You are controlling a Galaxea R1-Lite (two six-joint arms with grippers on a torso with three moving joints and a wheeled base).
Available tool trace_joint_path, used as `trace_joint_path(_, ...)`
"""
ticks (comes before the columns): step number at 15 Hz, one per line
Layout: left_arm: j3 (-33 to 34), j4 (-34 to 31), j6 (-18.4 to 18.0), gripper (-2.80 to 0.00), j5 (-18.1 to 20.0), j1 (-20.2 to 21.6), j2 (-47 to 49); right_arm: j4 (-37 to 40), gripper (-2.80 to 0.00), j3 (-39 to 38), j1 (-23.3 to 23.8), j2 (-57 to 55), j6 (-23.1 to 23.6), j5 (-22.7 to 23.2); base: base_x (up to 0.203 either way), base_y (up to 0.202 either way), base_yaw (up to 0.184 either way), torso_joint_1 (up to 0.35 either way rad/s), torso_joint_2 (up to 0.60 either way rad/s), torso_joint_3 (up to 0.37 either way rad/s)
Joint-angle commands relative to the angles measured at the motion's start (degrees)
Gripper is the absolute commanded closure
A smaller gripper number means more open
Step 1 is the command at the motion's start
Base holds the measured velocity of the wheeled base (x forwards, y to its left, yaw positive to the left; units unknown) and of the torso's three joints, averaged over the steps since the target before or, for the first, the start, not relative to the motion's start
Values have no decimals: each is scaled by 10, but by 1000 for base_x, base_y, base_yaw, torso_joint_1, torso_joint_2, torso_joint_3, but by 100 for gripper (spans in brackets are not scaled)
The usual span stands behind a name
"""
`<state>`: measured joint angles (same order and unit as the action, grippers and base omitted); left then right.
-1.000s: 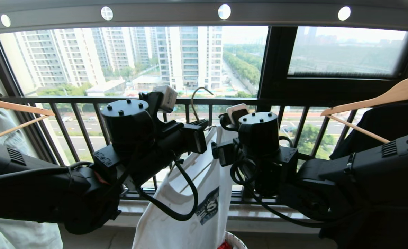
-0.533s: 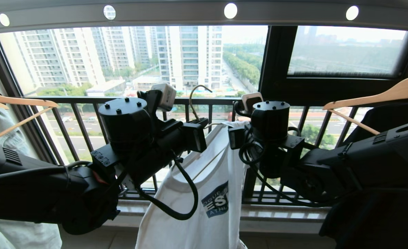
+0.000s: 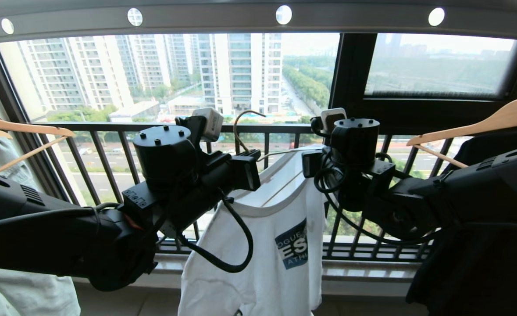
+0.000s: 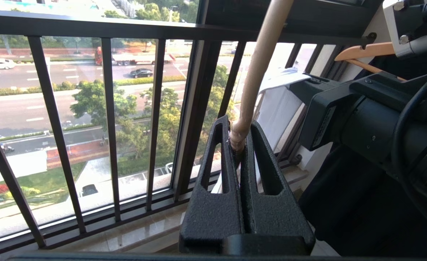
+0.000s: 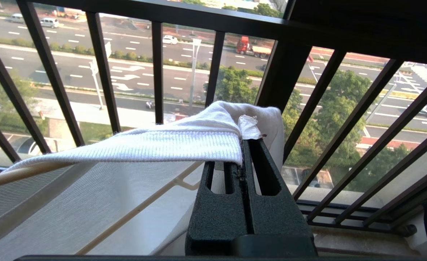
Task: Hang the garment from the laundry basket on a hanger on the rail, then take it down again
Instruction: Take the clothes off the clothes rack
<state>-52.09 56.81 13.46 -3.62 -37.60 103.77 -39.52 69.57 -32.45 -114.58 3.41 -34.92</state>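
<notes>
The white T-shirt garment with a navy chest graphic hangs between my two arms, in front of the window. The thin beige hanger is inside it, with its hook sticking up below the grey holed rail. My left gripper is shut on the twisted neck of the hanger. At the garment's shoulder, my right gripper is shut on the ribbed collar of the garment, holding it up and out. The hanger's wire shows under the cloth. The laundry basket is out of view.
The black barred window railing runs close behind both grippers. A wooden hanger with a pale garment hangs at the left. Another wooden hanger with a dark garment hangs at the right, next to my right arm.
My right gripper has closed on the collar and moved right and up, spreading the shirt's shoulder outward. The left gripper has kept its hold on the hanger.
</notes>
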Motion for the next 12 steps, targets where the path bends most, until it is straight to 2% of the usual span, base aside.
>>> trace_joint_path(1,-1,3,-2,0,-4,2,9,-2,0,12,27,0,1,5,0,0,0,0,0,0)
trace_joint_path(9,-1,3,-2,0,-4,5,3,-3,0,66,107,-68,0,23,0,0,0,0,0,0)
trace_joint_path(12,2,3,-2,0,-4,5,3,-10,0,68,110,-99,-5,43,0,0,0,0,0,0)
